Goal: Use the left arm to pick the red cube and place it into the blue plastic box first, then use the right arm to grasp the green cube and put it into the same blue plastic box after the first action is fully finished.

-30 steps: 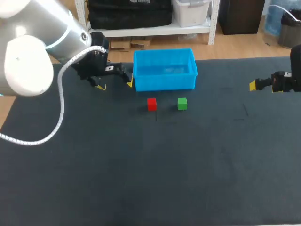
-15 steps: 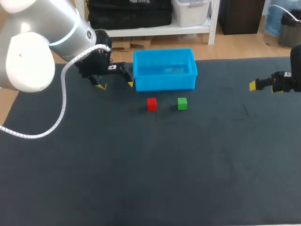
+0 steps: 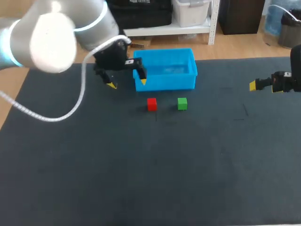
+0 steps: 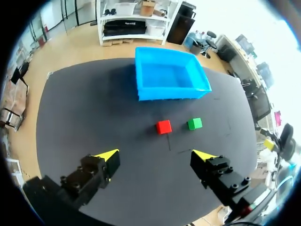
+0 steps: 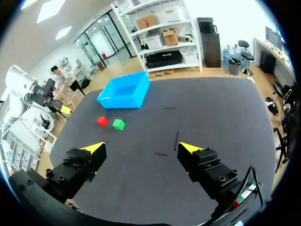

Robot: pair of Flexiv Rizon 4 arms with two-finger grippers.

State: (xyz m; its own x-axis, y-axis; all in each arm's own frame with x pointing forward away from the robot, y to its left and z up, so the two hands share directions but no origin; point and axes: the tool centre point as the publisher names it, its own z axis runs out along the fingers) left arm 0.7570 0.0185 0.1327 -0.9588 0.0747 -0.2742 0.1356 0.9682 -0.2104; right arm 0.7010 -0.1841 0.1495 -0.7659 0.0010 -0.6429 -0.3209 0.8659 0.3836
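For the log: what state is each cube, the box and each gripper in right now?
Red cube: on the table in front of the box, not held.
Green cube: on the table beside the red cube, not held.
Box: upright, open-topped, empty.
Left gripper: open, empty, by the box's front left corner.
Right gripper: open, empty, far from both cubes.

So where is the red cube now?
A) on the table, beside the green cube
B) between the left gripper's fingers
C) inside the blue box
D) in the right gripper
A: the red cube lies on the table beside the green cube, outside the blue box, no gripper touching it.
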